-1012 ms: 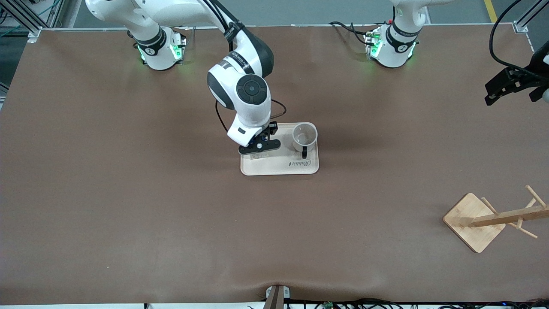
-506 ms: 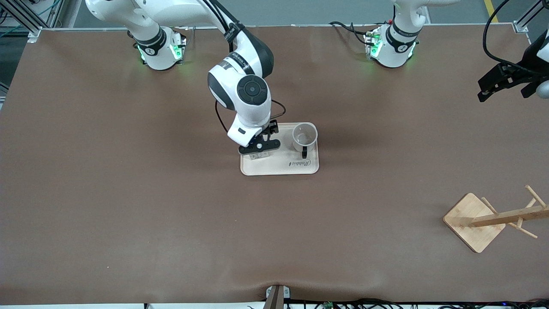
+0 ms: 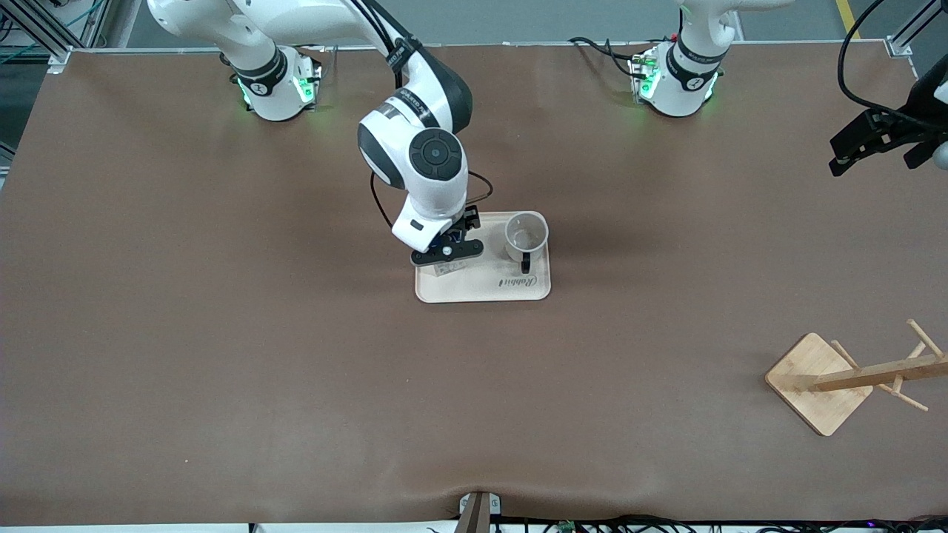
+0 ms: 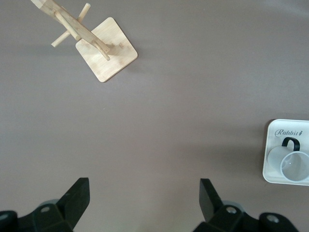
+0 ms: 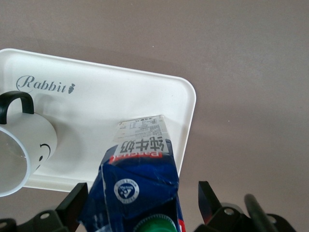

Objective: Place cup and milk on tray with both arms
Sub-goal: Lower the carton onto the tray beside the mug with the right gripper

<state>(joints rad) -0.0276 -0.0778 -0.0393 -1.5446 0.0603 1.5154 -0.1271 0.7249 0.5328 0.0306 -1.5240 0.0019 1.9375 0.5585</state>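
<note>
Landmark: tray [image 3: 485, 290], cream, mid-table.
Cup: cup [image 3: 526, 235] stands upright on the tray at the end toward the left arm, black handle turned to the front camera.
Milk: milk [image 5: 137, 191] stands upright on the tray beside the cup, at the end toward the right arm, just inside the rim; from the front it is mostly hidden under the wrist.
Right gripper: right gripper [image 5: 140, 205] sits over the tray with its fingers spread either side of the milk and a gap showing on each side, so released, not grasping.
Left gripper: left gripper [image 4: 142, 205] waits high over bare table well away from the tray, toward the left arm's end, fingers wide apart and empty.
Rack: wooden rack [image 3: 852, 377] lies well apart from the tray, nearer the front camera.
Handling, my guess: the milk is light, with thin card walls that dent under a hard squeeze and a tall shape that tips easily; take it across the flat sides below the gable. The cup is rigid, smooth and breakable.
Room: the milk is close to the tray rim, the cup close beside it; straight up looks the clear way out.
</note>
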